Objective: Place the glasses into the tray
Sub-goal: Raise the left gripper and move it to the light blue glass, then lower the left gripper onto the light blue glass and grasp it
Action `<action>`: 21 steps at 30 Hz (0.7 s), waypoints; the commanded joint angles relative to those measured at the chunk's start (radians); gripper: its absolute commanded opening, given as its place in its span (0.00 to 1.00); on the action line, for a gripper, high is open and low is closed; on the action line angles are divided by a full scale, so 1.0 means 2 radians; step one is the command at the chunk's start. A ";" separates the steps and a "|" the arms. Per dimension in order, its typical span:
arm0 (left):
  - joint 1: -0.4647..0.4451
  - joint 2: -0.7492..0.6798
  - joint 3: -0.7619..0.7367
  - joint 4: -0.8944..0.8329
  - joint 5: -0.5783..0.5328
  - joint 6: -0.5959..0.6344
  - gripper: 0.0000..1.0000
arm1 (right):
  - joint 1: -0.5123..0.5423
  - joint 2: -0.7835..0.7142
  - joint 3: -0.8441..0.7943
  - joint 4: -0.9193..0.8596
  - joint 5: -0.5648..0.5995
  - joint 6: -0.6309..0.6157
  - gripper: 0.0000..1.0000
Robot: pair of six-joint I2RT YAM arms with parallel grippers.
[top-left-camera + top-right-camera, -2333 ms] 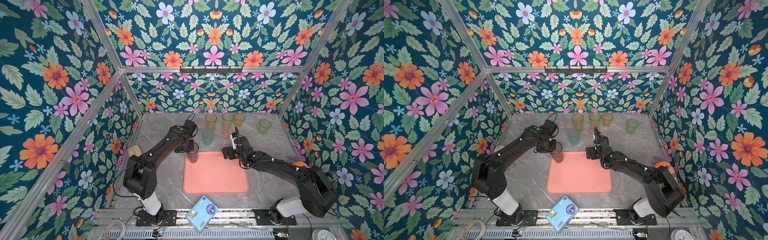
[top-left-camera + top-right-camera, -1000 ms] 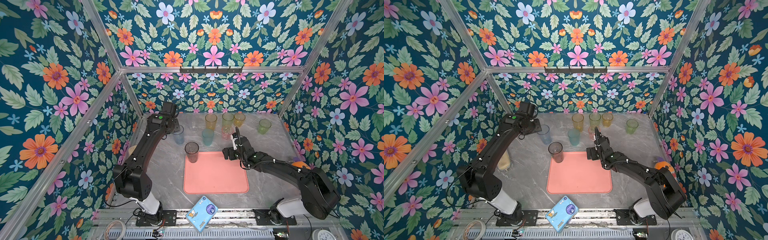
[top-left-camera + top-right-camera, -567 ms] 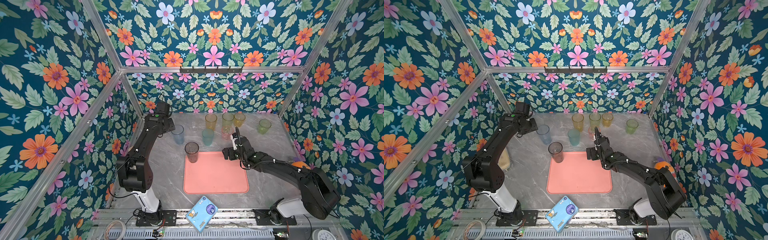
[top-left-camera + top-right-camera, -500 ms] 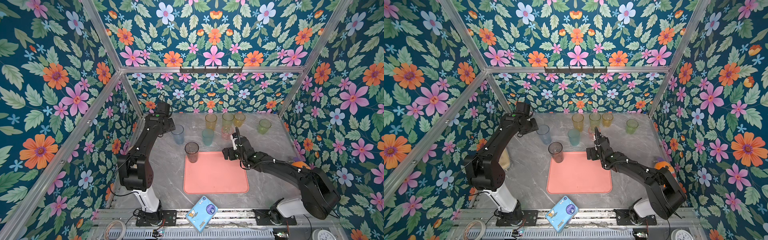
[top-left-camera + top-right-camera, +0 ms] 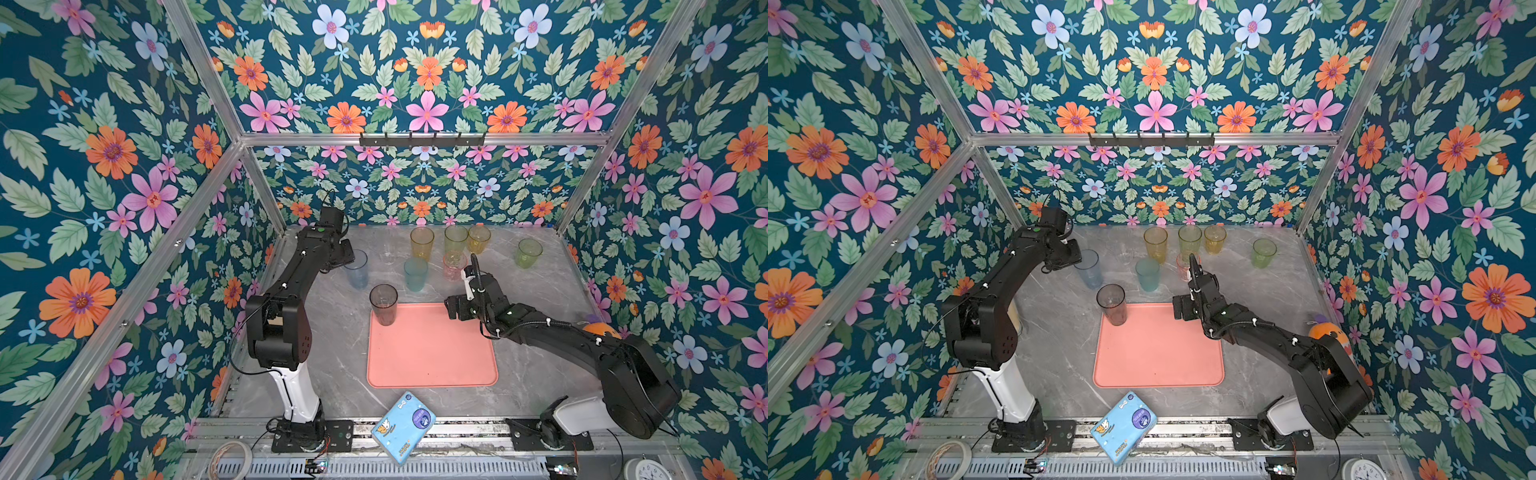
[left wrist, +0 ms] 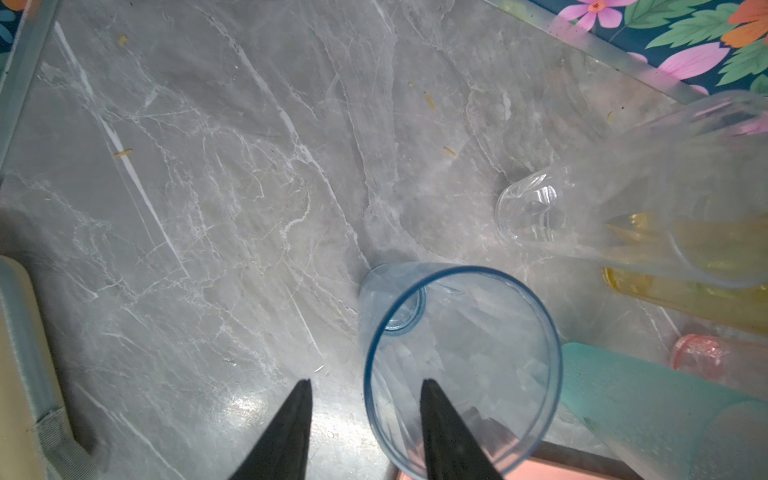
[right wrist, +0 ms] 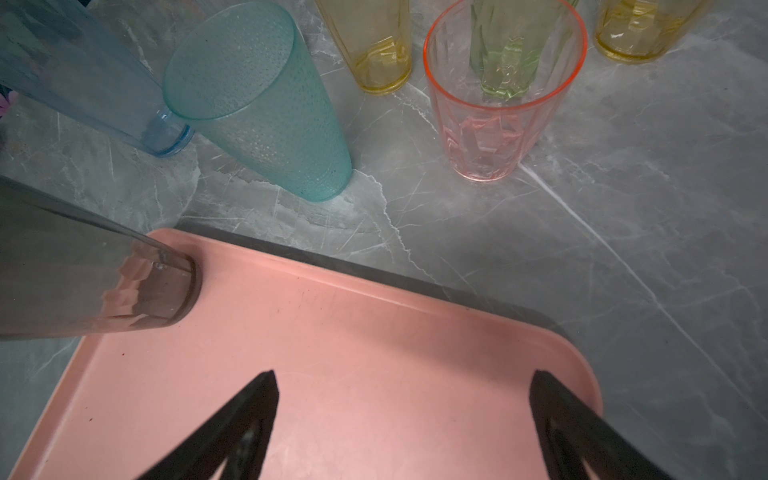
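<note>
Straddling the wall of the blue glass, the left gripper is half open, one finger inside, one outside. The right gripper hangs wide open above the tray, empty. I count nine glasses: grey glass on tray's corner, eight on table; one tray.

Left gripper — off grey tumbler (released) — straddles blue tumbler.

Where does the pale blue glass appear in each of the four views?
Top view: pale blue glass, left of the teal glass.
Top view: same place, teal glass beside it.
Left wrist: close up, jaws astride its rim.
Right wrist: beside the teal glass, partly cut off.
Shared landmark: the teal glass.
</note>
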 commanded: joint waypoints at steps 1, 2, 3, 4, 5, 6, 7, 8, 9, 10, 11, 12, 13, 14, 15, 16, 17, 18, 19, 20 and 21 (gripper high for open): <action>0.000 0.004 0.003 0.003 0.002 0.008 0.42 | 0.000 0.000 0.000 0.008 -0.001 -0.004 0.96; 0.000 0.006 0.003 0.003 0.003 0.009 0.40 | 0.000 0.000 0.000 0.008 -0.001 -0.004 0.96; 0.000 0.008 0.004 0.003 0.003 0.010 0.38 | 0.000 0.000 -0.001 0.009 -0.001 -0.004 0.96; 0.000 0.010 0.004 0.003 0.004 0.010 0.37 | 0.000 0.000 0.000 0.008 -0.001 -0.004 0.96; 0.000 0.012 0.005 0.002 0.005 0.011 0.35 | 0.001 0.000 0.000 0.008 -0.001 -0.004 0.96; 0.000 0.014 0.007 0.001 0.006 0.012 0.33 | 0.000 0.000 -0.001 0.008 -0.001 -0.004 0.96; 0.001 0.016 0.008 0.001 0.006 0.013 0.31 | 0.000 0.000 0.000 0.008 -0.001 -0.004 0.96; 0.000 0.018 0.009 -0.001 0.006 0.013 0.30 | 0.000 0.000 0.000 0.008 -0.001 -0.004 0.96; 0.000 0.019 0.010 -0.001 0.006 0.014 0.28 | 0.000 0.000 0.000 0.008 -0.001 -0.004 0.96; 0.000 0.021 0.011 -0.001 0.006 0.015 0.27 | 0.000 0.001 0.000 0.008 -0.001 -0.004 0.96; 0.000 0.022 0.012 -0.003 0.006 0.016 0.26 | 0.000 0.001 0.001 0.008 -0.002 -0.004 0.96; 0.000 0.024 0.013 -0.004 0.007 0.017 0.25 | 0.000 0.002 0.001 0.008 -0.002 -0.004 0.96; 0.000 0.025 0.015 -0.005 0.008 0.018 0.24 | 0.000 0.003 0.001 0.008 -0.002 -0.004 0.96; 0.000 0.027 0.016 -0.006 0.009 0.019 0.23 | 0.000 0.003 0.002 0.007 -0.002 -0.004 0.96; 0.000 0.028 0.017 -0.007 0.009 0.020 0.23 | 0.000 0.004 0.002 0.007 -0.002 -0.004 0.96; 0.000 0.030 0.018 -0.008 0.010 0.021 0.21 | 0.000 0.004 0.002 0.006 -0.002 -0.004 0.96; 0.000 0.031 0.020 -0.009 0.011 0.022 0.20 | 0.000 0.004 0.003 0.005 -0.002 -0.004 0.96; 0.000 0.033 0.022 -0.011 0.010 0.022 0.19 | 0.001 0.004 0.004 0.006 -0.002 -0.004 0.96; 0.000 0.034 0.023 -0.013 0.010 0.024 0.18 | 0.000 0.005 0.002 0.005 -0.002 -0.004 0.96; 0.000 0.036 0.024 -0.013 0.009 0.025 0.18 | 0.000 0.004 0.002 0.005 -0.002 -0.004 0.96; 0.000 0.038 0.025 -0.014 0.008 0.026 0.18 | 0.000 0.004 0.003 0.005 -0.001 -0.005 0.96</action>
